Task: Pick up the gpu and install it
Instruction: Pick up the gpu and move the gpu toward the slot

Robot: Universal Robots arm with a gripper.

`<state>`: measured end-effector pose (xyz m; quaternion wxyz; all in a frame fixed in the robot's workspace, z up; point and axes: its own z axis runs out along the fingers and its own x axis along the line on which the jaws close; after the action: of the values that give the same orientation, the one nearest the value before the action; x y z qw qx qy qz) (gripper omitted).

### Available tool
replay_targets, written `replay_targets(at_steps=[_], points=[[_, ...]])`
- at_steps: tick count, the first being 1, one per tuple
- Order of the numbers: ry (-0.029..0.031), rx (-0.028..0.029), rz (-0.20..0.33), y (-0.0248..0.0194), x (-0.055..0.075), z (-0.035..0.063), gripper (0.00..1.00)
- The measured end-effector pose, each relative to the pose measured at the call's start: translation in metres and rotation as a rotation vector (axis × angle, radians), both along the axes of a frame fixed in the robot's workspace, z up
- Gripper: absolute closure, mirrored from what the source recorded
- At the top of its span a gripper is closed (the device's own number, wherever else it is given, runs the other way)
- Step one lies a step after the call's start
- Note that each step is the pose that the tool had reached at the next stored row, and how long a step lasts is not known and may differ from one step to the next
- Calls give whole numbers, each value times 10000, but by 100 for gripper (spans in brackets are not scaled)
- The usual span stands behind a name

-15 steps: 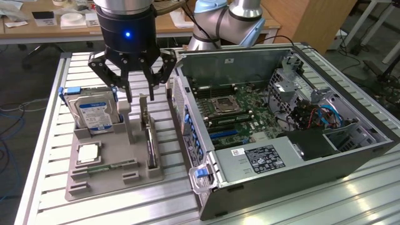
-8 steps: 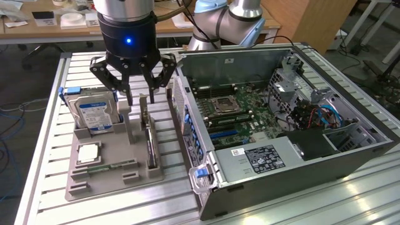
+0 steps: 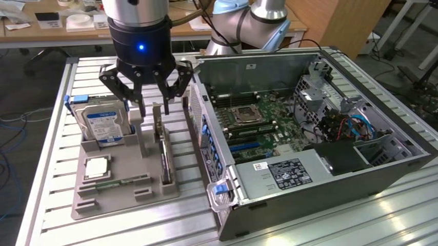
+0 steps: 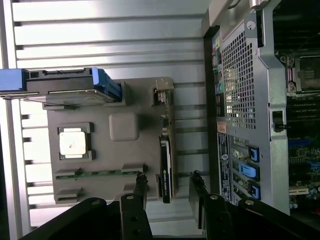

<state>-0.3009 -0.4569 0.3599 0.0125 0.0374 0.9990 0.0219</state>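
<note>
Right, the gripper (image 3: pixel 155 110) hangs over the grey tray (image 3: pixel 123 202) on the slatted metal table (image 3: pixel 55 169), poised directly above the gpu (image 3: pixel 164 148). That card stands on its long edge in a slot along the tray's side, the side nearest the open computer case (image 3: pixel 383 148). It is a thin, dark slab, hard and flat.

From the wrist view the jaws are open and straddle the card (image 4: pixel 166 165), one black finger (image 4: pixel 141 187) on each side with a gap between metal and card. Nothing is gripped. I'd call this the approach to the pick-up, with the install not yet begun.

To my eye, a grasp here calls for the jaws to stay square to those flat faces and centred, because the card is narrow and the slot holds it snugly. A skewed pinch could tip or jam it.

To the exterior view's left of the card, the boxy silver hard drive (image 3: pixel 102 123) with its blue-and-white label stands upright in its cradle. Nearer on the tray lie a square, shiny processor chip (image 3: pixel 98 167) and a slim green memory stick (image 3: pixel 116 183). Inside the case, the green motherboard (image 3: pixel 267 123) lies bare.
</note>
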Motion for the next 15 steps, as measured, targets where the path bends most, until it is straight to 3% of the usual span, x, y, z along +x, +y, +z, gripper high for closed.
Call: replay_targets(at_steps=[15], points=[[-3, 2, 0, 0, 0, -49, 53]])
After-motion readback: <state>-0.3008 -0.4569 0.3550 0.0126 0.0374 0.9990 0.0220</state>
